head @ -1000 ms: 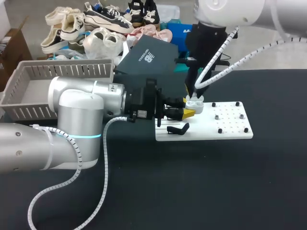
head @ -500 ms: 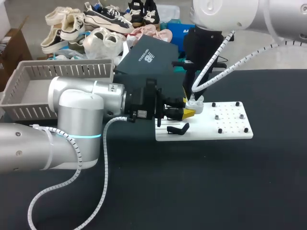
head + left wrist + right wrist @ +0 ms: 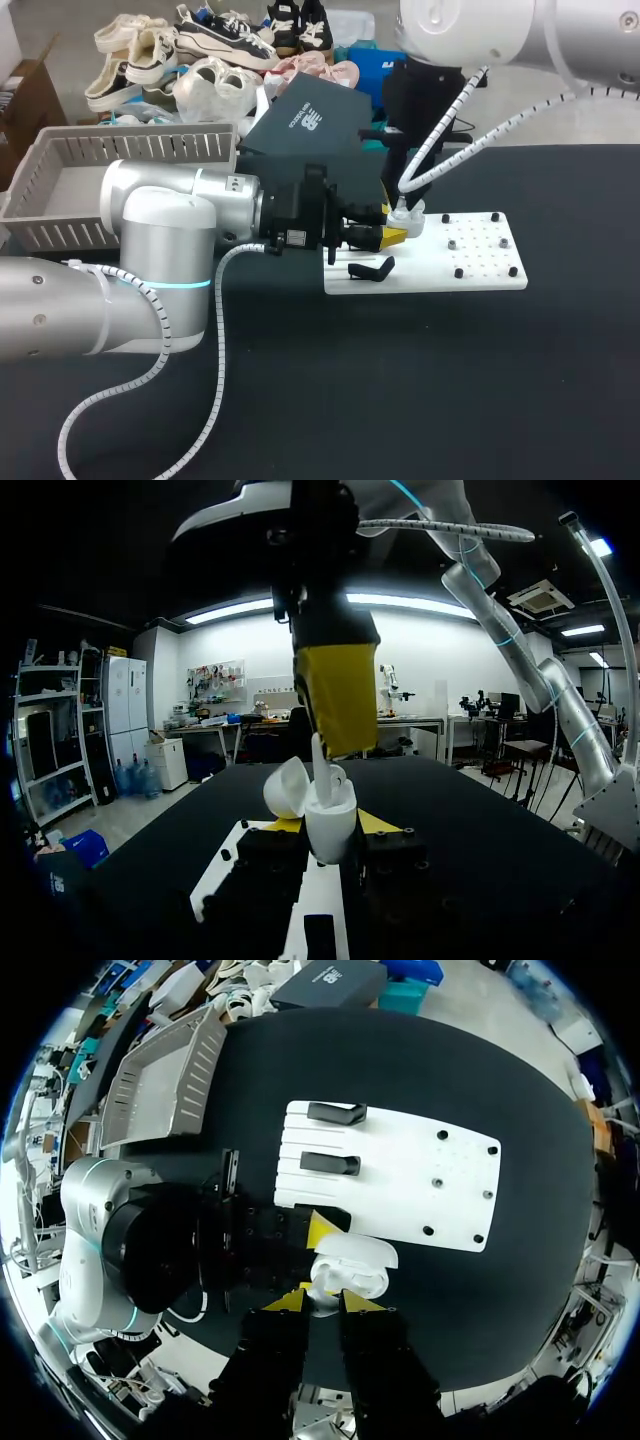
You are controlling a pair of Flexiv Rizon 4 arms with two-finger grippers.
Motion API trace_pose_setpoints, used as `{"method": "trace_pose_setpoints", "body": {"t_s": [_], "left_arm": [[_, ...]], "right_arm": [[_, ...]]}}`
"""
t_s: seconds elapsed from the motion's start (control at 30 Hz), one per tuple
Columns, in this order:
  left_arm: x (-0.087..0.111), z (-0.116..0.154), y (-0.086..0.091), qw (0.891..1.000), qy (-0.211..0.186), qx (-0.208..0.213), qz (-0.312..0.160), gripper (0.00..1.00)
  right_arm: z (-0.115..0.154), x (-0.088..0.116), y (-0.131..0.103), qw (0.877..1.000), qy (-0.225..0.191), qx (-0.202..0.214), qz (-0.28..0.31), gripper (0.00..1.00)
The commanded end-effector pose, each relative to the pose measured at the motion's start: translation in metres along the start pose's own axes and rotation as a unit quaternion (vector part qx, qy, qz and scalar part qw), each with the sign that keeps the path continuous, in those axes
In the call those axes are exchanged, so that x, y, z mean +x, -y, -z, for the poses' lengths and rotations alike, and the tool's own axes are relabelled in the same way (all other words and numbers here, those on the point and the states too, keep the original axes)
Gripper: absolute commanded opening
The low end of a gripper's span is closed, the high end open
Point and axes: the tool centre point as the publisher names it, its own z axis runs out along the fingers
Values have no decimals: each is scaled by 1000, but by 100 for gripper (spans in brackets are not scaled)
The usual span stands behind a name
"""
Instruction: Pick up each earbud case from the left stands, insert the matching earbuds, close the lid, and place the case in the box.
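Observation:
A white earbud case [image 3: 328,825] stands upright with its lid [image 3: 284,785] swung open, and my left gripper [image 3: 328,848] is shut on its body from both sides. In the head view the case [image 3: 405,222] is over the left end of the white board [image 3: 470,268]. My right gripper [image 3: 399,203] comes straight down onto it, shut on a white earbud [image 3: 320,765] whose lower end sits in the case's opening. From the right wrist view, the open case [image 3: 350,1265] lies just ahead of the right gripper [image 3: 322,1303]. One black stand [image 3: 371,268] on the board is bare.
A grey slatted basket [image 3: 60,190] stands at the table's far left, behind my left arm. Small black pegs [image 3: 459,272] dot the board's right half. A dark box [image 3: 300,120] lies at the table's back edge. Two black stands [image 3: 330,1163] show on the board in the right wrist view.
My right arm has shifted slightly to the left above the case, still holding the earbud. The left arm and the case have stayed still.

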Motion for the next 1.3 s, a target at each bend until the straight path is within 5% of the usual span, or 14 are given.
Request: {"method": "trace_pose_setpoints", "body": {"t_s": [0.03,1.3], "left_arm": [[1,0,-2,1000,0,3,0,0],[1,0,-2,1000,0,3,0,0]], "right_arm": [[-1,-1,1,1000,-1,-1,-1,0],[-6,-5,8,999,0,-32,-14,0]]}}
